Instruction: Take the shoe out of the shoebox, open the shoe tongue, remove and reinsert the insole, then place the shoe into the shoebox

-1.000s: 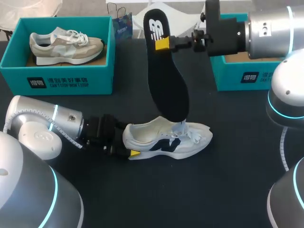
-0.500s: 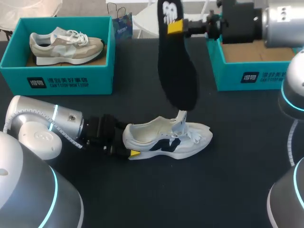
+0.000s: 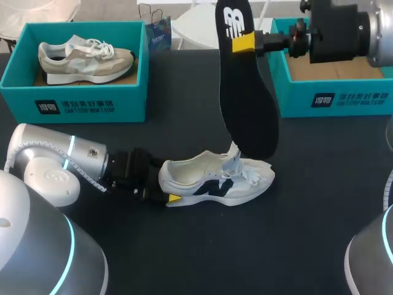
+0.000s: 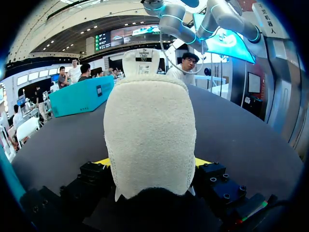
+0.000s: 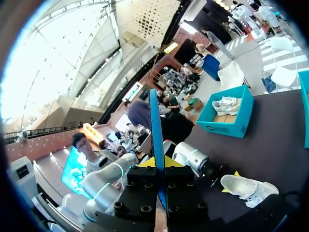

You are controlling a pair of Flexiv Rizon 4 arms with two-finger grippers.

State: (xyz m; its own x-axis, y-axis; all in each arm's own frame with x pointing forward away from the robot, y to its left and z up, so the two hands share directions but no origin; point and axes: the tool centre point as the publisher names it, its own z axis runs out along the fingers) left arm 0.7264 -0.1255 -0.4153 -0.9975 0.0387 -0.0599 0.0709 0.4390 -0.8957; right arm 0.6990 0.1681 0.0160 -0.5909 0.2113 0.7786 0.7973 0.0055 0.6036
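The white sneaker with a black side logo (image 3: 215, 179) stands on its sole near the middle of the dark desk (image 3: 295, 246), toe toward the right edge. Our left gripper (image 3: 164, 190) is clamped on its heel, one finger on each side. The long black insole (image 3: 245, 92) hangs nearly vertical, its lower tip near the shoe's tongue (image 3: 233, 158). Our right gripper (image 3: 244, 43) pinches its upper end tight. An open teal shoebox (image 3: 334, 101) sits at the far right corner. At the far left corner, a second teal box (image 3: 80, 104) holds a beige sneaker (image 3: 86, 58).
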